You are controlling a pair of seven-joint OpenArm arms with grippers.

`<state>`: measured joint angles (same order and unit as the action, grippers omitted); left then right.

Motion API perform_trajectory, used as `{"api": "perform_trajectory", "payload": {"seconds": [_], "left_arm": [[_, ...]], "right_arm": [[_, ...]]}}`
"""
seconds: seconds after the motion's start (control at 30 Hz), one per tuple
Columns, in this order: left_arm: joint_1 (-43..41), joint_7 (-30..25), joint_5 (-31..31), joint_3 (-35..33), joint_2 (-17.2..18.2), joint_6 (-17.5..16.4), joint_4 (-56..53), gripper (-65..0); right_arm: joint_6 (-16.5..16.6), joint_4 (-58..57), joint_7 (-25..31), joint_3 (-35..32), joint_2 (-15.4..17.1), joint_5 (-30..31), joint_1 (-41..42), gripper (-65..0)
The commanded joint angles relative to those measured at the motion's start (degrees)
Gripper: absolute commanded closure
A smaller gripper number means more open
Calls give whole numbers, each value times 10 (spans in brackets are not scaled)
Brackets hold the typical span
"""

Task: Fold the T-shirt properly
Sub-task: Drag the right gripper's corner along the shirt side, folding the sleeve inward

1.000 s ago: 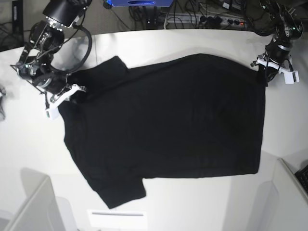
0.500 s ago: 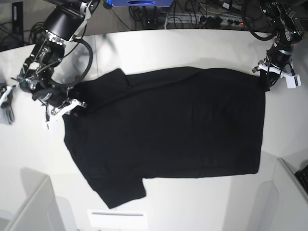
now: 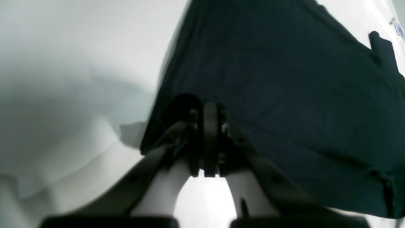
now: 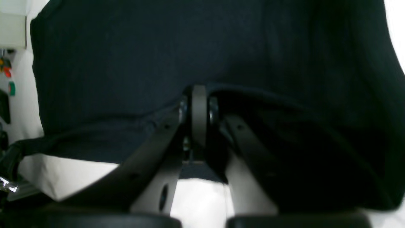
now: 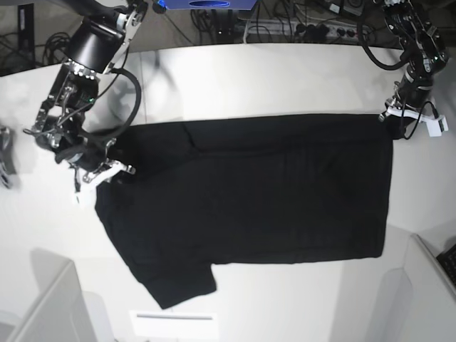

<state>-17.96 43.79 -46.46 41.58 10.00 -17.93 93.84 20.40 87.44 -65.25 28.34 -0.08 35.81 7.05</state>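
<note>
White worktop fills the left side of the left wrist view. One black T-shirt covers the right side. The left pincer is shut tight on a corner of the T-shirt.

From the right wrist view, the T-shirt fills almost all of the picture. The right pincer is shut on a fold of its edge. A bit of white worktop shows below.

From the base view, one big white worktop holds one T-shirt, spread over the middle. Its back edge is lifted and folded over a little. Two arms are there. The left pincer pinches the T-shirt near the worktop's right edge. The right pincer pinches it near the left edge. One short sleeve points to the front edge.
</note>
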Motion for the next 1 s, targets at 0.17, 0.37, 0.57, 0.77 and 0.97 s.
{"api": "perform_trajectory", "payload": {"seconds": [0.17,0.37,0.57,0.77,0.97], "left_arm": [[20,-14,-8,4,10,-1,6,0],[30,-14,-8,1,11,1,5,0],[44,-14,-10,1,23,17,-13,0],[60,-14,-8,2,23,18,-19,0],[66,-14,-8,1,24,18,-19,0]], "right_arm": [[-37,-32,60,-45,18,16,16,0],[-39,-34,72,-46,28,16,28,0],[-40,-35,74,-47,28,16,35,0],[-40,-70,75,-48,28,16,51,0],[-40,-77,75,-68,31,16,57,0]]}}
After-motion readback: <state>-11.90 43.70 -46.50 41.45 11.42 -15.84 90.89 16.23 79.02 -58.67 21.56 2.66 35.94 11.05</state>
